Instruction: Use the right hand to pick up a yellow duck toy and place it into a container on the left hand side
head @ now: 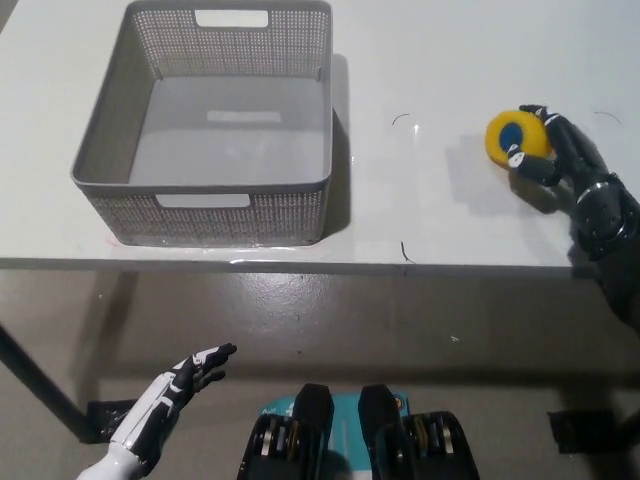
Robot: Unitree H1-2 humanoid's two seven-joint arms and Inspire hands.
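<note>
The yellow duck toy [510, 138], round with a blue patch, is at the right of the white table [420, 205]. My black right hand [570, 165] comes in from the right edge and its fingers wrap the toy's right side. The toy's shadow falls apart from it on the table, so it looks lifted a little. The grey mesh basket [200, 187] stands at the table's left with nothing in it. My white left hand [165, 400] rests below the table's front edge at the lower left, fingers apart and holding nothing.
The table's front edge runs across the picture just below the basket. Bare tabletop with a few small dark marks lies between the basket and the toy. Grey floor and a dark table leg [40, 385] show below.
</note>
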